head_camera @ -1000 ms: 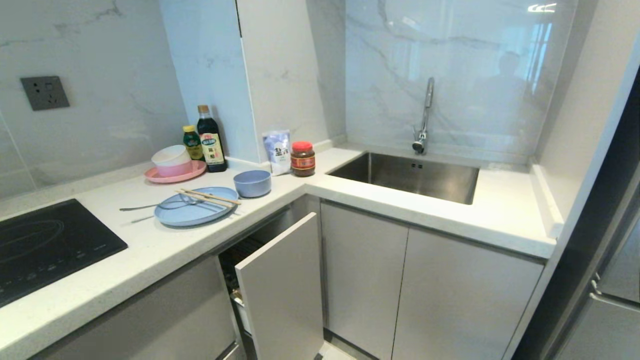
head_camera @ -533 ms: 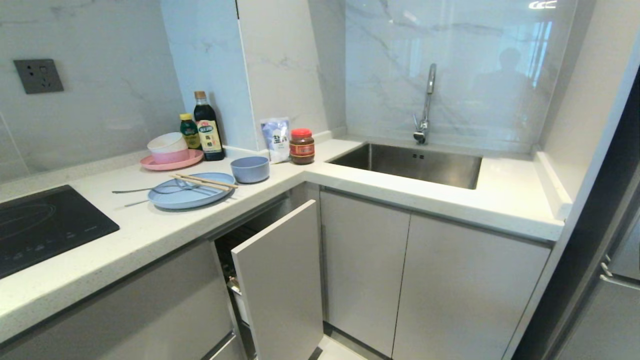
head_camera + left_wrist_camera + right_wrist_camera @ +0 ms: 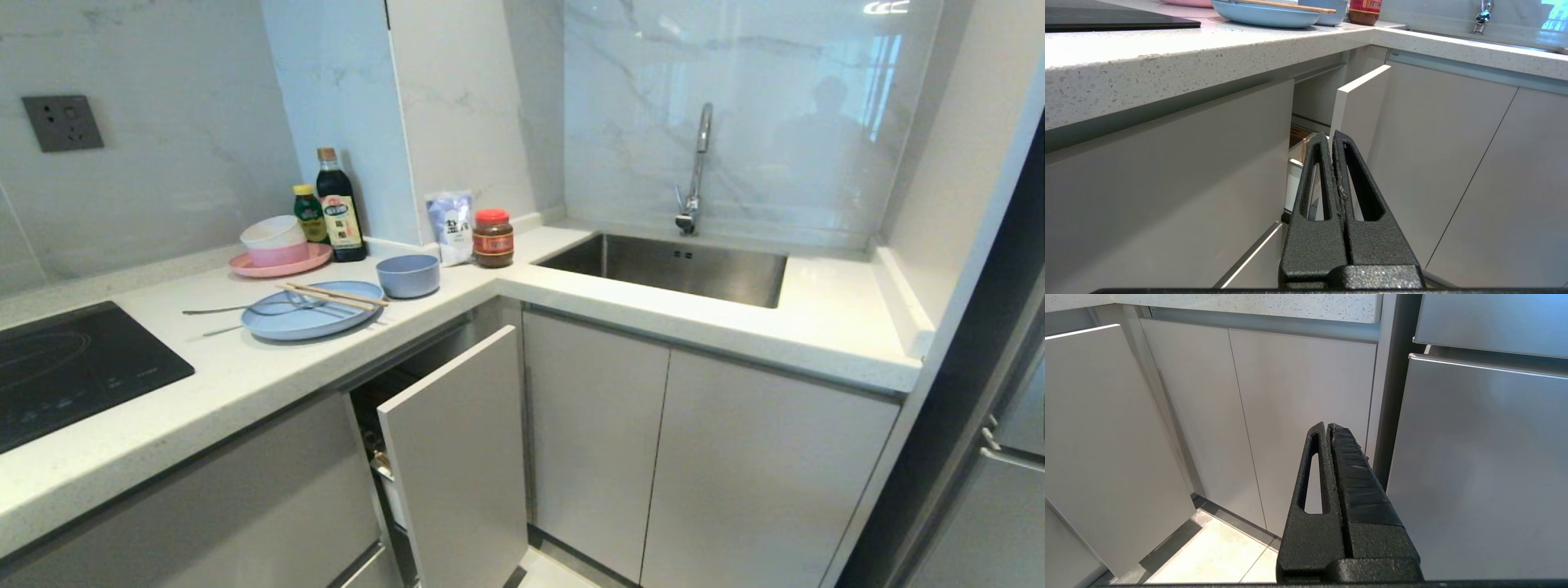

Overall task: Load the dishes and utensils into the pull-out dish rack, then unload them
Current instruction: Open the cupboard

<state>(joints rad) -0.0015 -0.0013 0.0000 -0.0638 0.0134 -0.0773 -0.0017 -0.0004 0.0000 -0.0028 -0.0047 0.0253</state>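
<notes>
Chopsticks (image 3: 335, 296) lay across the plate (image 3: 310, 320), tips toward frame right; both pincers (image 3: 1331, 136) (image 3: 1327, 426) were closed, empty.

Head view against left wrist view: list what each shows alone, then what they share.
Head only: the fork, stacked bowls, soy sauce bottle, salt bag, wall socket.
Left wrist only: the shut left gripper, below the counter.
Both: pink plate, blue plate, chopsticks, blue bowl, red-lidded jar, faucet, partly pulled-out rack front.
</notes>
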